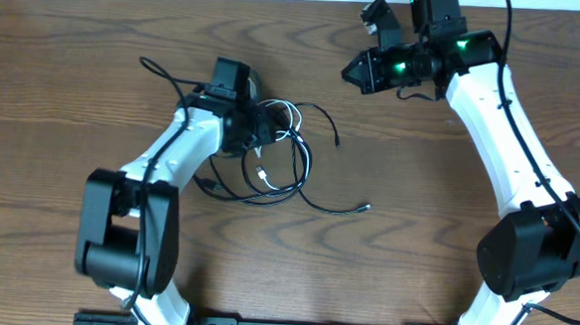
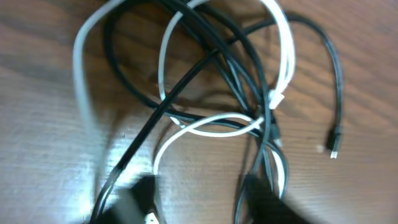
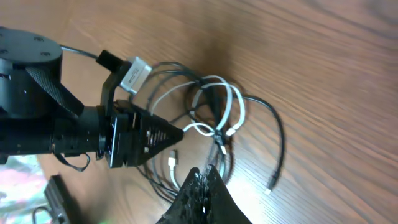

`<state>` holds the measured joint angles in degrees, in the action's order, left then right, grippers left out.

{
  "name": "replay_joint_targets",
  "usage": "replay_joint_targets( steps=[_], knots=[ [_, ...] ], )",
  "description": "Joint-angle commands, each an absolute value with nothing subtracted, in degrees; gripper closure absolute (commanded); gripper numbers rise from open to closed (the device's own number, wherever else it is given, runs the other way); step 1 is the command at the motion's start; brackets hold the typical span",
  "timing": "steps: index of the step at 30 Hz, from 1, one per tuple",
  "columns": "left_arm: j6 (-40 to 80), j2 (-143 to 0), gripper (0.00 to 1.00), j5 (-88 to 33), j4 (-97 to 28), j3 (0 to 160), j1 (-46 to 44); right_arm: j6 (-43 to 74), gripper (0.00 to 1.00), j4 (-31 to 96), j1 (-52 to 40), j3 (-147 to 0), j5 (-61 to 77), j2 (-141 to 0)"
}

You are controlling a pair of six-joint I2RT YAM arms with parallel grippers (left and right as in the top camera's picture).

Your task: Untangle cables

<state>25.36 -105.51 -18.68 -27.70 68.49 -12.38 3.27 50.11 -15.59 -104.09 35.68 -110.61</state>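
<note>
Black and white cables [image 2: 211, 119], seemingly tangled

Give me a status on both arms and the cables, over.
Left gripper down at the cables, grip unclear. Right gripper shut, empty, off to the side. White cable looped through the black ones. Nothing else in the way.

We cannot tell whether the left gripper [image 2: 198, 196] pinches any of the thin black looping cables [image 2: 186, 81]: our left wrist view is blurred, and the gripper's dark fingers [image 2: 266, 208] are cut off by its bottom edge.
</note>
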Motion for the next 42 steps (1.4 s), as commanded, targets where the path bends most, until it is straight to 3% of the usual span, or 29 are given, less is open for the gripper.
replay_joint_targets(
  steps=[1,11,15,25,28,30,42],
  knots=[
    [27.57,-107.74,0.93,-16.84,-27.31,68.62,-12.36,1.87,0.98,50.48,-14.74,-103.92,33.28,-110.74],
    [25.96,-97.08,0.93,-26.3,-24.95,71.09,-12.29,1.65,0.95,50.19,-14.79,-103.5,28.64,-111.35],
    [26.04,-87.7,0.93,-29.06,-20.8,71.13,-12.29,1.63,0.77,49.8,-15.27,-103.28,28.38,-113.32],
    [32.36,-74.22,0.93,-32.03,-17.65,71.11,-12.29,1.63,0.48,48.8,-16.27,-103.28,27.99,-116.77],
    [34.52,-72.23,0.93,-34.06,-13.26,71.11,-12.29,1.65,0.27,48.82,-16.29,-103.28,25.78,-116.77],
    [34.83,-71.31,0.92,-34.09,-11.84,71.11,-12.29,1.65,0.01,48.97,-16.34,-103.28,25.58,-116.77],
    [33.87,-73.25,0.93,-33.85,-13.52,71.11,-12.29,1.65,0.01,49.28,-16.6,-103.28,25.58,-116.79]
  ],
)
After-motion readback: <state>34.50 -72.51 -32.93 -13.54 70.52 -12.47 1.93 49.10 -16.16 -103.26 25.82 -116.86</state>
